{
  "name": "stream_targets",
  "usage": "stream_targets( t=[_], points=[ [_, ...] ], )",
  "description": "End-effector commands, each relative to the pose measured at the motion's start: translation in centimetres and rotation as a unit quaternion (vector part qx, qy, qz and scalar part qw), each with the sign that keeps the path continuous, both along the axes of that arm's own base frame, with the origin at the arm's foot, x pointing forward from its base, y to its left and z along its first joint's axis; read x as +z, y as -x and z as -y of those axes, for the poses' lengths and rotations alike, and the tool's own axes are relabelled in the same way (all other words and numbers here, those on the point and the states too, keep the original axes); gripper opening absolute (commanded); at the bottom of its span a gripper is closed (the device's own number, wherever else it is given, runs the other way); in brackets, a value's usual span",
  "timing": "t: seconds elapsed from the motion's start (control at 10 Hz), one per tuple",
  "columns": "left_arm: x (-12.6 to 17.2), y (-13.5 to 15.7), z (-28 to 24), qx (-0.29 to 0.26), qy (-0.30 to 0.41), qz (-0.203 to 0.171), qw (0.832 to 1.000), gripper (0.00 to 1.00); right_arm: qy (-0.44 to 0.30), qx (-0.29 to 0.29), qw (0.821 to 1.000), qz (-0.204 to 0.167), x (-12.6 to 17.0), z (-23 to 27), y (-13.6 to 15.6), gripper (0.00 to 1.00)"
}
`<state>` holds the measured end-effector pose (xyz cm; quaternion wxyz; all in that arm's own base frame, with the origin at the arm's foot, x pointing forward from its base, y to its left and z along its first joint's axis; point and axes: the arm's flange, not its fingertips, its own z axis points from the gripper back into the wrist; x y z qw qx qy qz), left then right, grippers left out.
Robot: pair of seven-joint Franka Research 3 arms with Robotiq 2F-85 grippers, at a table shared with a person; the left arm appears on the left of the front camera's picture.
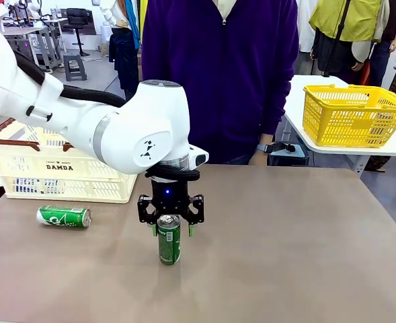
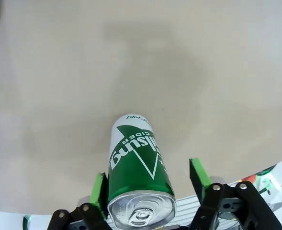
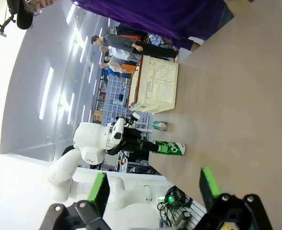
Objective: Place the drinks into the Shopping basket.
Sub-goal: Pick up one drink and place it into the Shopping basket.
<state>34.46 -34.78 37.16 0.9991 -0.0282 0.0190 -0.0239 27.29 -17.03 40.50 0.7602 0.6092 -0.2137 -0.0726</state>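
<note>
Right end effector [image 3: 153, 189]: fingers spread wide, nothing between them, parked clear of the work.

Left end effector [image 1: 169, 231]: pointing straight down over the upright green can [image 1: 169, 247] at mid-table [image 1: 285, 249]. It straddles the can just under the silver top. In the left wrist view one green pad [image 2: 98, 189] lies against the can wall and the other pad [image 2: 198, 173] stands apart. So it is not clenched yet; likely a top-down grasp about to be made for the lift.

Can label: white "CIDER" under a larger word ending "ilsung".

Second green can [image 1: 64, 216] lies on its side just in front of the Shopping basket [image 1: 83, 190], not yet loaded. The crate side reads "DAMDA".

Person in purple top [image 1: 218, 67] stands at the far edge. A yellow basket [image 1: 352, 118] sits on a separate white table, well apart.
</note>
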Motion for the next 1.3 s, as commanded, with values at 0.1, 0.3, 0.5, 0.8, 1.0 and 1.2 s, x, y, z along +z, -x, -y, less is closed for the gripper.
stream_targets(
  t=[0.1, 0.3, 0.5, 0.8, 1.0, 1.2],
  points=[
    [0.4, -0.2, 0.0, -0.008, -0.014, -0.006, 1.0, 0.0, -0.013, -0.006, 1.0, -0.001, 0.6, -0.1, -0.3, 1.0],
    [0.5, -0.1, 0.0, -0.008, -0.014, -0.007, 1.0, 0.0, -0.013, -0.006, 1.0, -0.001, 0.6, -0.1, -0.3, 1.0],
    [1.0, 0.0, -0.2, -0.008, -0.011, -0.004, 1.0, 0.0, -0.013, -0.006, 1.0, -0.001, 0.6, -0.1, -0.3, 1.0],
    [10.9, -0.7, -4.4, -0.022, 0.004, 0.041, 0.999, 0.0, -0.013, -0.006, 1.0, -0.001, 0.6, -0.1, -0.3, 1.0],
    [23.4, -2.4, -9.6, -0.036, 0.044, 0.118, 0.991, 0.0, -0.013, -0.006, 1.0, -0.001, 0.6, -0.1, -0.3, 1.0],
    [29.4, -6.2, -15.9, 0.045, 0.029, 0.233, 0.971, 0.0, -0.013, -0.006, 1.0, -0.001, 0.6, -0.1, -0.3, 1.0]
  ],
)
